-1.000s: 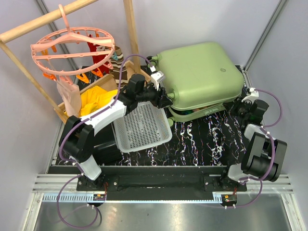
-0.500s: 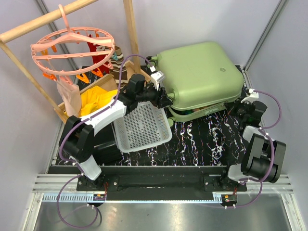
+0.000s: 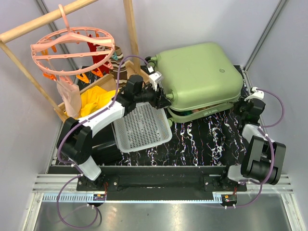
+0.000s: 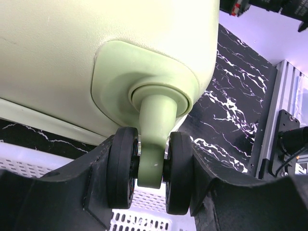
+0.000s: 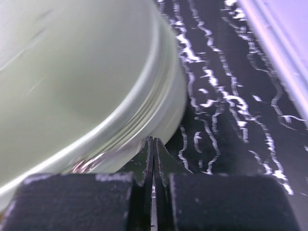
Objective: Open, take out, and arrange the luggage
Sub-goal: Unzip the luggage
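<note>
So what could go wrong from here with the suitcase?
The left gripper clamps only the caster wheels of the luggage; they may swivel or roll, and the grip could slip. The right gripper is shut, empty, beside it, so the ajar lid might drop shut.

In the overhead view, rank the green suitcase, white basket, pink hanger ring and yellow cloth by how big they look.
1. green suitcase
2. white basket and pink hanger ring: about alike, and the ring hangs nearer the camera, so unranked
3. yellow cloth
</note>
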Controlling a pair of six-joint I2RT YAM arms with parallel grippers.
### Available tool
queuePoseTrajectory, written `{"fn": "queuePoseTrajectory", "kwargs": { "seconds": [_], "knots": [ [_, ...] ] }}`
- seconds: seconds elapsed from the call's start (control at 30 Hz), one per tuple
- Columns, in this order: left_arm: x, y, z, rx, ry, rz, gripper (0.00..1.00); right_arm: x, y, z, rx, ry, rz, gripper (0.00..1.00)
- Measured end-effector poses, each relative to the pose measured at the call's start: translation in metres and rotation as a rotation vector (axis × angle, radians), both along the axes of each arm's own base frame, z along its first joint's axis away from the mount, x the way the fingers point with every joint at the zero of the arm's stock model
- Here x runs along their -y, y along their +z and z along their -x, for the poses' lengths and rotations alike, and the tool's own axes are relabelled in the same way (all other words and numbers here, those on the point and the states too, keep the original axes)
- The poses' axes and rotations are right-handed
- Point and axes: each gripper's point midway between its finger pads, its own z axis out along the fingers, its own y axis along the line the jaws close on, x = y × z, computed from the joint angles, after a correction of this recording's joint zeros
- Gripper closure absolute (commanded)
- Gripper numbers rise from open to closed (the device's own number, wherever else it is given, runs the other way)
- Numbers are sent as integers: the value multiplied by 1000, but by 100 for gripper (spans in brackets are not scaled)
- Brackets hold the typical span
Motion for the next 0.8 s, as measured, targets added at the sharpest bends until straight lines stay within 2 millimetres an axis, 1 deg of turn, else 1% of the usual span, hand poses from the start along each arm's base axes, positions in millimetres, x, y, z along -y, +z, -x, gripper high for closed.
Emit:
{"fn": "queuePoseTrajectory", "kwargs": {
  "seconds": [0.17, 0.27, 0.3, 0.33, 0.37, 0.43, 0.47, 0.5, 0.57, 0.63, 0.7, 0.8],
  "knots": [
    [-3, 0, 5, -6, -4, 0, 100, 16, 4, -5, -12, -69, 24, 100],
    [-4, 1, 6, -11, -5, 7, 100, 17, 7, -7, -19, -79, 7, 89],
    [-4, 2, 6, -15, -6, 13, 100, 14, 8, -6, -21, -81, -21, 84],
    [-4, 2, 6, -20, -6, 18, 100, 11, 9, -4, -20, -79, -45, 71],
    [-3, 4, 6, -27, -7, 26, 100, 6, 13, -2, -12, -75, -83, 62],
    [-3, 7, 6, -40, -5, 43, 100, -6, 22, 6, 12, -64, -160, 49],
    [-2, 9, 6, -50, -6, 56, 100, -14, 28, 10, 31, -42, -200, 39],
    [-2, 10, 7, -61, -6, 66, 100, -24, 33, 15, 48, -18, -240, 35],
    [-1, 11, 7, -83, -4, 85, 100, -40, 40, 23, 65, 25, -309, 32],
    [-1, 9, 8, -107, -1, 92, 100, -47, 40, 28, 58, 42, -343, 31],
    [0, 8, 9, -121, 0, 96, 100, -48, 36, 31, 36, 35, -355, 32],
    [0, 8, 9, -131, 4, 100, 100, -46, 23, 35, -8, 10, -353, 32]
  ]
}}
